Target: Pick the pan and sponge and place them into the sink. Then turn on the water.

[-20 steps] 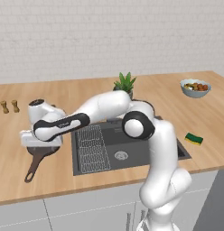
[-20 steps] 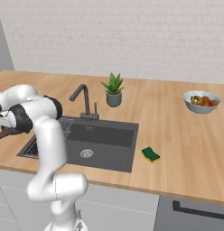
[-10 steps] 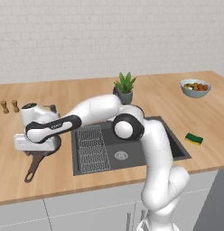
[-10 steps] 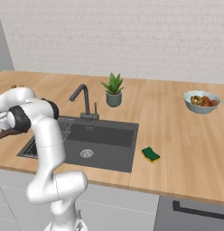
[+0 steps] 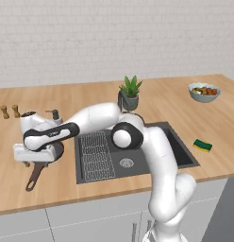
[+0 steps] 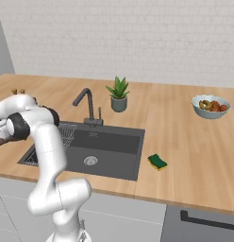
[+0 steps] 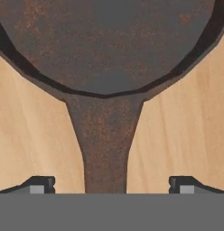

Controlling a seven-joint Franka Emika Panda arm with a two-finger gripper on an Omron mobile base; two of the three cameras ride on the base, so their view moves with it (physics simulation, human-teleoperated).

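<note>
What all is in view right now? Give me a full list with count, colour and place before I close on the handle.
pan: one, dark brown-black, on the counter left of the sink, handle running between the fingers
sponge: one, green over yellow, on the counter right of the sink
sink: one, dark grey, recessed in the counter, wire rack at its left side
faucet: one, dark grey, behind the sink
potted plant: one, green in a grey pot, behind the sink
bowl: one, grey, holding food, far right of the counter
shakers: two, brown, far left of the counter
gripper: one, white with dark fingers, open, over the pan handle
</note>
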